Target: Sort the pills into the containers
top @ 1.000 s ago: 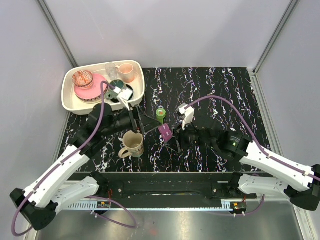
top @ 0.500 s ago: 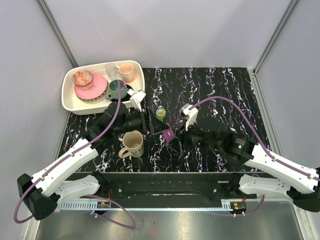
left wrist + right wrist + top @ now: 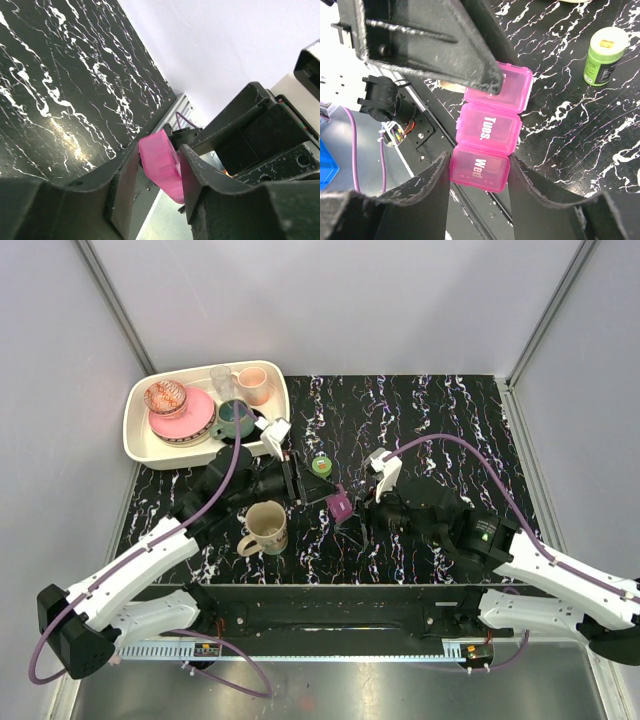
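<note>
Pill box [image 3: 487, 127], pinched between the right claw [image 3: 479, 172] fingers [image 3: 420, 200]: translucent magenta plastic, glossy, smooth lids, white printed lettering. Those fingers: black plastic, matt, grainy, edges scuffed pale. Left claw [image 3: 159, 170] fingers [image 3: 121, 190]: the same matt black, flecked with whitish wear. Table [image 3: 60, 75] beyond the left claw: black with white marbling, polished, a bright glare on it. Bottle [image 3: 603, 56] beyond the right claw: lime-green plastic, matt, with a paler smooth cap. Mug [image 3: 266, 527] near the left claw: beige, looks like glazed ceramic.
</note>
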### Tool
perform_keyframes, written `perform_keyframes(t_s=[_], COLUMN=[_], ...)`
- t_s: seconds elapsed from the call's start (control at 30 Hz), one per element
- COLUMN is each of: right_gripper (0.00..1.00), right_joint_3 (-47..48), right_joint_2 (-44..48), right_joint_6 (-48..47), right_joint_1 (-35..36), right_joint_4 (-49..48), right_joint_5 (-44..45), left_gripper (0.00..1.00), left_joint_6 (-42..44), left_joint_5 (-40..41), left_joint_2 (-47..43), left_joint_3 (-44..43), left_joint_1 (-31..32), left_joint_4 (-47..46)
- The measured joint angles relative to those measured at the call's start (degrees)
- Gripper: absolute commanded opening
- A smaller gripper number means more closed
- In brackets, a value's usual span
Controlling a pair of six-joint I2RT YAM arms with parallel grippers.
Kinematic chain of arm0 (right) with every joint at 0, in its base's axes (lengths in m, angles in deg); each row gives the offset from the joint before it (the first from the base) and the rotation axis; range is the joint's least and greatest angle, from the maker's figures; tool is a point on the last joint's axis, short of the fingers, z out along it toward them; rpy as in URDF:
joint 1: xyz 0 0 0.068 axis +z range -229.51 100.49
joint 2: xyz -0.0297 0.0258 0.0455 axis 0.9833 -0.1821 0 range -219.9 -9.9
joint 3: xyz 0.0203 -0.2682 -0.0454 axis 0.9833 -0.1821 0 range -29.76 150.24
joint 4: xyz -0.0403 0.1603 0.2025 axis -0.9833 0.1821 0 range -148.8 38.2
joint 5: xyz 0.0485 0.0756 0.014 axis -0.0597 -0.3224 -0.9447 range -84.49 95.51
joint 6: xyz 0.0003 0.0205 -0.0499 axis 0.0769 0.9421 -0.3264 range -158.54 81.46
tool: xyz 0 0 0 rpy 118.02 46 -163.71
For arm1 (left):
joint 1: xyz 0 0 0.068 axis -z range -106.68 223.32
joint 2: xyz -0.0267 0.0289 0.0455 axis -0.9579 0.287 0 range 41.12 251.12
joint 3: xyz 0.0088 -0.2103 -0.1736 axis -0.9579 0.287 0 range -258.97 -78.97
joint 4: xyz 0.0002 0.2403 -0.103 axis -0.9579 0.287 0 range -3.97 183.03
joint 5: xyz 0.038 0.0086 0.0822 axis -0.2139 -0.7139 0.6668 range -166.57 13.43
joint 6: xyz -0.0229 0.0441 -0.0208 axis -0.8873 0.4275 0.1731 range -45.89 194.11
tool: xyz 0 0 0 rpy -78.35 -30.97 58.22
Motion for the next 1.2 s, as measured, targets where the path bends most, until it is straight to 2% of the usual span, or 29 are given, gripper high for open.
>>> perform_keyframes(t_s=[0.07, 0.2, 0.37, 0.43, 0.53, 0.67, 0.83, 0.9, 0.93, 1.03, 1.2], right_gripper=[0.0, 0.0, 0.0, 0.0, 0.0, 0.0, 0.0, 0.0, 0.0, 0.0, 0.0], right_joint_3=[-0.2, -0.2, -0.4, -0.7, -1.1, -1.5, -1.6, -1.9, -1.9, -2.1, -2.2], right_joint_2=[0.3, 0.5, 0.6, 0.8, 1.1, 1.3, 1.6, 1.9, 2.0, 2.1, 2.1], right_joint_6=[0.0, 0.0, 0.0, 0.0, 0.0, 0.0, 0.1, 0.2, 0.2, 0.2, 0.2], right_joint_1=[0.1, 0.1, 0.1, 0.1, 0.1, 0.1, 0.2, 0.2, 0.2, 0.2, 0.2], right_joint_4=[-0.1, -0.3, -0.6, -0.6, -0.7, -0.7, -0.8, -1.0, -0.9, -1.1, -1.1], right_joint_5=[0.5, 1.0, 1.5, 1.5, 1.5, 1.4, 1.4, 1.4, 1.4, 1.3, 1.1], left_gripper=[0.5, 0.52, 0.42, 0.42, 0.54, 0.59, 0.46, 0.45, 0.48, 0.65, 0.68], left_joint_6=[-0.4, -1.1, -1.6, -1.8, -2.0, -2.2, -2.7, -2.8, -2.9, -2.8, -3.0], left_joint_5=[-0.4, -1.2, -1.6, -1.7, -1.6, -1.6, -1.6, -1.7, -1.7, -1.6, -1.6], left_joint_2=[0.0, 0.0, 0.3, 0.6, 0.8, 1.0, 1.5, 1.6, 1.6, 1.6, 1.9], left_joint_3=[0.5, 1.5, 1.6, 1.6, 1.7, 1.7, 1.7, 1.7, 1.7, 1.7, 1.7], left_joint_1=[0.3, 1.4, 2.1, 2.4, 2.5, 2.5, 2.5, 2.6, 2.6, 2.6, 2.7], left_joint_4=[-0.5, -0.8, -1.5, -1.9, -2.3, -2.3, -2.3, -2.3, -2.4, -2.5, -2.5])
